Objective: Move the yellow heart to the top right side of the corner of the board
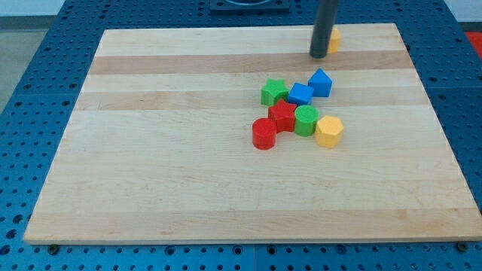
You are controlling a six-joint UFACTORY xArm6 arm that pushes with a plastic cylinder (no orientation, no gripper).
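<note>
A yellow block (334,39), probably the yellow heart, lies near the board's top edge, right of centre, mostly hidden behind my rod; its shape cannot be made out. My tip (318,56) rests on the board just left of and slightly below that block, touching or nearly touching it. The board's top right corner (395,27) is further to the view's right.
A cluster sits right of the board's middle: a green star (273,92), two blue blocks (300,94) (321,82), a red star-like block (283,114), a red cylinder (264,134), a green cylinder (305,120) and a yellow hexagon (329,131). The wooden board (151,150) lies on a blue perforated table.
</note>
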